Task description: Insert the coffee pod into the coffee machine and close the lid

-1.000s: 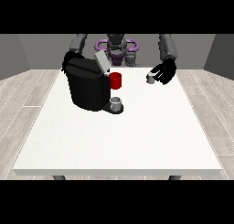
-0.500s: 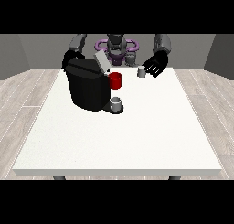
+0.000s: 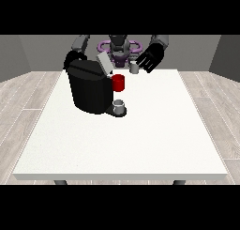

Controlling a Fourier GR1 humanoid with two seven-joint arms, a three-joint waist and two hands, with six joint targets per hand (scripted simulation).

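Coffee pod (image 3: 134, 69), small and grey, sits at the fingertips of the hand at the view's right (image 3: 151, 59), above and right of the black coffee machine (image 3: 90, 87); whether the fingers pinch it cannot be told. Lid (image 3: 104, 64) stands tilted open. The other hand (image 3: 71, 58) is mostly hidden behind the machine.

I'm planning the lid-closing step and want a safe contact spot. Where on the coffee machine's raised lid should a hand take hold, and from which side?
Take the lid at its free upper end, coming from above and behind. It stands tilted up over the coffee machine, hinged low near the red part, so the top edge is the exposed part. The hand at the view's left is nearest; the other hovers beside the small grey pod.
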